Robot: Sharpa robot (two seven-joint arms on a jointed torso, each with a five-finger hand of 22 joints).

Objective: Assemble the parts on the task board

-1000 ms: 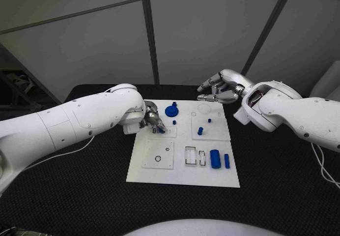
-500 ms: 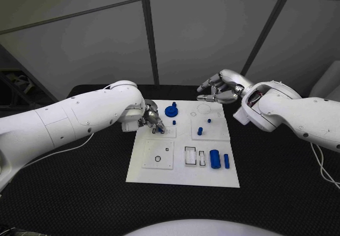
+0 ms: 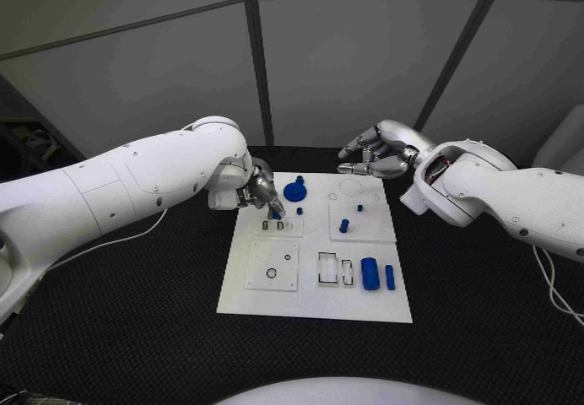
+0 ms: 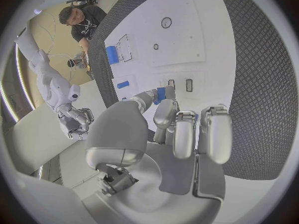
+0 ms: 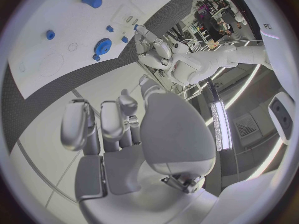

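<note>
From the head view, your left hand [image 3: 258, 192] hovers over the task board's [image 3: 319, 304] far-left part, pinching a small blue part [image 3: 275, 214] above two small slots [image 3: 275, 226]; the blue gear [image 3: 296, 191] stands just to the right. Your right hand [image 3: 375, 154] waits clenched and empty past the far edge.

At the left wrist, the part [image 4: 164, 93] sits between the fingertips, near the slots [image 4: 181, 84]. You're likely mid-insertion: next, align it and lower it straight.

At the right wrist, the fingers [image 5: 99, 122] curl on nothing.

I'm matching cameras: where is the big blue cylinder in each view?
Head view: big blue cylinder on the task board's near end, right side.
Left wrist view: cylinder beside the rectangular slots.
Right wrist view: cylinder beyond the blue gear.
Shared landmark: the white task board.
</note>
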